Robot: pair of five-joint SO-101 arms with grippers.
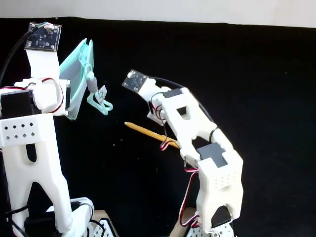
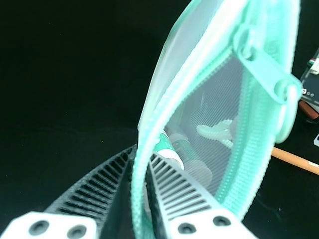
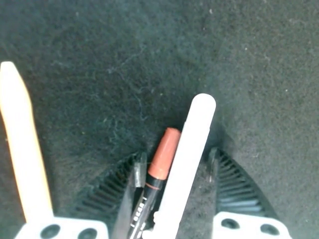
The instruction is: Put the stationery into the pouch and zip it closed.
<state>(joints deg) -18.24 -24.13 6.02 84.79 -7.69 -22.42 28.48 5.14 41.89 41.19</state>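
The mint-green mesh pouch (image 1: 79, 69) was held up off the black desk (image 1: 256, 74) at the far left of the high view, tilted, with its mouth turned towards the middle of the desk. In the left wrist view the left pincer (image 2: 142, 159) was seen closed on the pouch (image 2: 209, 114), one ribbed finger (image 2: 94, 191) on each side of the zip edge, so that the edge was pinched between them. The zip was seen to be undone and the mouth gaped. A green-and-white tube (image 2: 169, 147) and a pale curved piece (image 2: 215, 131) could be made out through the mesh, lying inside. The zip pull (image 2: 266, 74) was seen at the upper end of the opening, with a loop hanging from it.

The right pincer (image 1: 157, 112) was lowered close to the desk near its middle, just beside a yellow pencil (image 1: 145, 131), which lay flat on the cloth, well apart from the pouch. In the right wrist view the right pincer (image 3: 174, 159) was seen open around two things lying side by side between its fingers: a red-capped pen (image 3: 160, 158) and a white stick (image 3: 192, 142), both jutting out beyond the fingertips. One finger was close to the pen, while the white stick lay against the pen's other side, close to the second finger. A pale orange stick (image 3: 20, 149) was seen beside the pincer, outside its fingers; whether it was the pencil could not be told.
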